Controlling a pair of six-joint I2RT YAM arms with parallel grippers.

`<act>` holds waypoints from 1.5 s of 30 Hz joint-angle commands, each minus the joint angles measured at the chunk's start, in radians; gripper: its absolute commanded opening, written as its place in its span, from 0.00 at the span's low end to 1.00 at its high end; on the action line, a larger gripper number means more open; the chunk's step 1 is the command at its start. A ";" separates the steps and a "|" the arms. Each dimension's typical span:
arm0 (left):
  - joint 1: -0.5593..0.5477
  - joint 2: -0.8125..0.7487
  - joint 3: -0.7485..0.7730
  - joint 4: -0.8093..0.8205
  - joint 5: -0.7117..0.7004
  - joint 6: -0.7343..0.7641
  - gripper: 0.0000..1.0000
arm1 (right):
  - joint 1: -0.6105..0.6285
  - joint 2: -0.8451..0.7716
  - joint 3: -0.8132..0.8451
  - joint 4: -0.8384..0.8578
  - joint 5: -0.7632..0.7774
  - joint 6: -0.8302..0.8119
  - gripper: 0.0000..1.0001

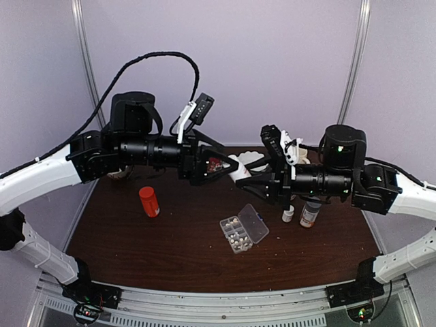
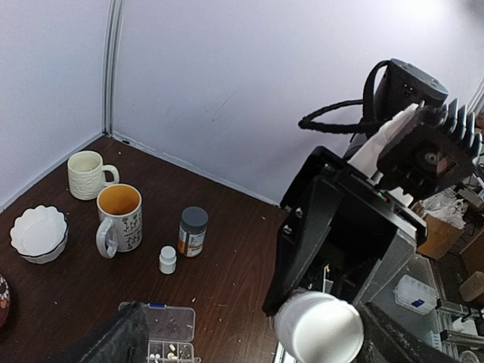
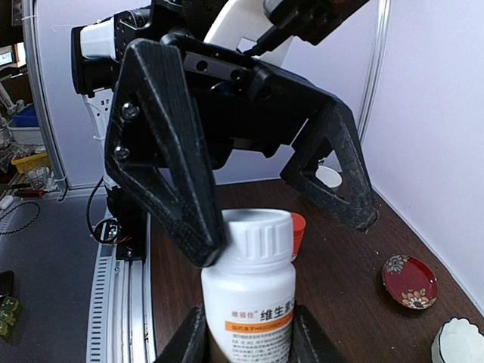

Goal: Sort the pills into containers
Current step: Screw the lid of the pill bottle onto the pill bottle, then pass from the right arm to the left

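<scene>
My right gripper is shut on the body of a white bottle with a ribbed white cap, held up above the table. My left gripper faces it, open. Its fingers straddle the cap: one rests against the cap's left side, the other stands apart on the right. From the left wrist, the cap's top shows between my wide fingers. The clear organizer box lies below with its lid open. Whitish pills sit in some compartments.
An orange bottle stands at the left. A small white bottle and a dark-capped bottle stand beyond the box. Two mugs, a white bowl and a red dish are at the back.
</scene>
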 commanded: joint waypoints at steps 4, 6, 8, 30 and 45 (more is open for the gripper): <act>0.015 -0.038 -0.074 -0.001 -0.094 0.000 0.95 | 0.007 -0.067 -0.025 0.069 -0.018 0.020 0.00; 0.034 -0.060 -0.118 0.022 -0.083 -0.020 0.95 | 0.006 -0.083 -0.044 0.080 -0.021 0.027 0.00; 0.053 -0.083 -0.156 0.037 -0.075 -0.030 0.95 | 0.007 -0.097 -0.056 0.087 -0.019 0.031 0.00; 0.039 -0.023 0.020 -0.016 0.088 -0.108 0.91 | 0.036 0.030 0.055 -0.093 0.117 -0.071 0.00; 0.039 0.012 0.039 -0.054 0.164 -0.076 0.53 | 0.037 0.051 0.076 -0.089 0.127 -0.073 0.00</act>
